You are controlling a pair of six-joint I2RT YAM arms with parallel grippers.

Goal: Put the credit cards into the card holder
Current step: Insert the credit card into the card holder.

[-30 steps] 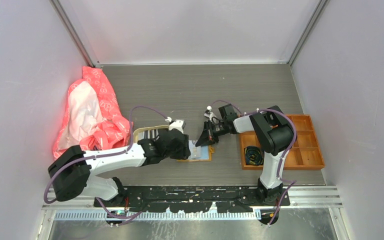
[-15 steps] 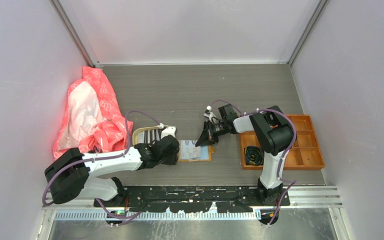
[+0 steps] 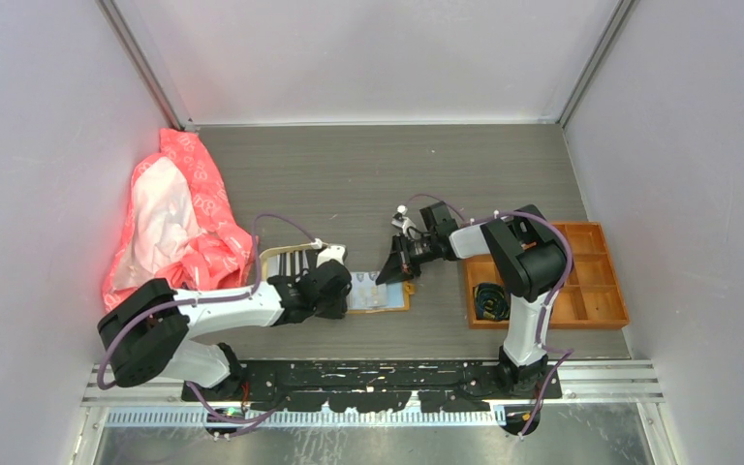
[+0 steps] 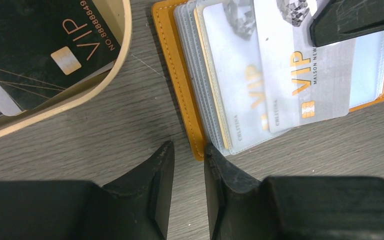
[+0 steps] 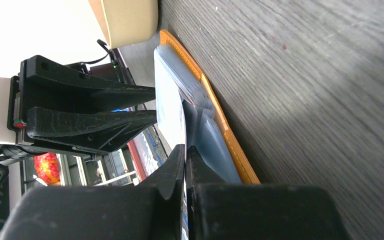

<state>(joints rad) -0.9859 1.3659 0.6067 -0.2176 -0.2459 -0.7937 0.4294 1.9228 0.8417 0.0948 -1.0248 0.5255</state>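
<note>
The card holder (image 4: 180, 85) lies open on the table, mustard-orange with clear sleeves holding pale cards. My right gripper (image 5: 185, 148) is shut on a pale credit card (image 4: 300, 65) that rests slanted over the holder's sleeves. My left gripper (image 4: 187, 150) stands at the holder's near left corner, its jaws a narrow gap apart and gripping nothing; one fingertip (image 4: 211, 152) touches the corner. More credit cards, dark ones (image 4: 40, 55), lie in the beige tray (image 4: 115, 65) to the left. In the top view the holder (image 3: 387, 298) sits between the left gripper (image 3: 341, 291) and the right gripper (image 3: 394, 273).
A crumpled pink bag (image 3: 179, 218) fills the left side by the wall. An orange compartmented box (image 3: 591, 281) with black coils stands at the right, beside the right arm's base. The beige tray (image 3: 276, 260) sits just left of the holder.
My left gripper has drawn back to the left off the card holder and its jaws have narrowed. The right gripper has stayed shut on the pale card, hardly moving.
</note>
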